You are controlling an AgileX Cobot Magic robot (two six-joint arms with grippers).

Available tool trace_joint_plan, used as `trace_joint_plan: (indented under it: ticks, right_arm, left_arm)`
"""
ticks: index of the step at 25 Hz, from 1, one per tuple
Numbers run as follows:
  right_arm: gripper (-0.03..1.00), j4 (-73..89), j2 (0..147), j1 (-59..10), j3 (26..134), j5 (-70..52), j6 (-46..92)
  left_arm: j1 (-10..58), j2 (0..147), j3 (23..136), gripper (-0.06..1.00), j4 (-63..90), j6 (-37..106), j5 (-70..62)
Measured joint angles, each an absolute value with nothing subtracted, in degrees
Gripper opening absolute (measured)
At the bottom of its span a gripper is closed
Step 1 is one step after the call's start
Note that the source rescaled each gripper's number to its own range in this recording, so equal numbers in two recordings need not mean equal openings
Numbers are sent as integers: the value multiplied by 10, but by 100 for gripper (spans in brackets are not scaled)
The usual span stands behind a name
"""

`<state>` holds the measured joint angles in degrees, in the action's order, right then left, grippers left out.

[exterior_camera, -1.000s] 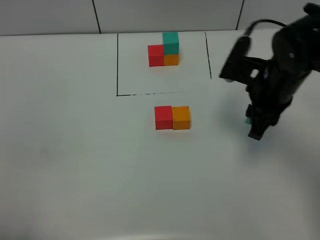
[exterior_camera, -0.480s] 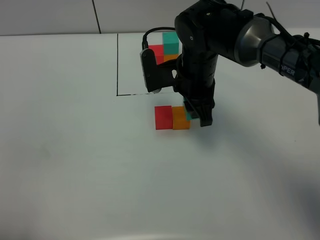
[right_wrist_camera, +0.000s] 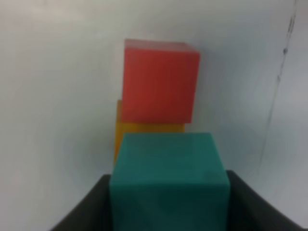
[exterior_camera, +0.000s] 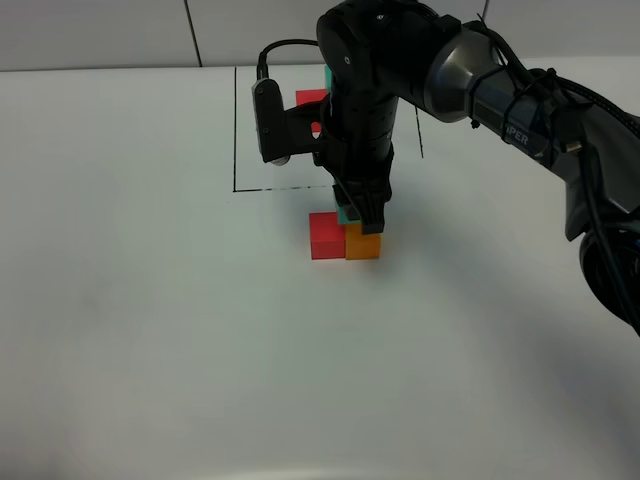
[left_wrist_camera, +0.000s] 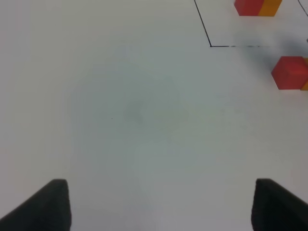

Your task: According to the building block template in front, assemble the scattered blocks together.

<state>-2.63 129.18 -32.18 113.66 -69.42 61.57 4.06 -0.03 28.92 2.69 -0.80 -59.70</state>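
Note:
A red block (exterior_camera: 326, 236) and an orange block (exterior_camera: 365, 246) sit side by side, touching, in the middle of the white table. My right gripper (exterior_camera: 358, 218) reaches across from the right and is shut on a teal block (exterior_camera: 343, 213), held just above the orange block. In the right wrist view the teal block (right_wrist_camera: 168, 180) fills the jaws, with the orange block (right_wrist_camera: 144, 127) and the red block (right_wrist_camera: 160, 82) beyond it. The template (exterior_camera: 311, 98) stands at the back, mostly hidden by the arm. My left gripper (left_wrist_camera: 163, 207) is open and empty over bare table.
A black outlined rectangle (exterior_camera: 235, 130) marks the template area at the back. The left wrist view shows the red block (left_wrist_camera: 290, 72) and the template's red and orange blocks (left_wrist_camera: 257, 6) far off. The right arm's cable (exterior_camera: 268, 55) loops over the outline.
My right arm has swung from the table's right side to the middle, carrying the teal block, and now holds it over the orange block. The red and orange blocks have not moved.

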Motion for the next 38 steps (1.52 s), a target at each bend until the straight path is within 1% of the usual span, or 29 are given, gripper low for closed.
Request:
trace_joint_plan:
  ticks: [12, 38]
  right_arm:
    - [0, 0, 1313, -304, 1139, -697, 610]
    - [0, 16, 1323, -302, 1123, -691, 608]
  left_arm:
    - [41, 0, 289, 66, 27, -8, -597]
    - [41, 0, 289, 66, 27, -8, -597]
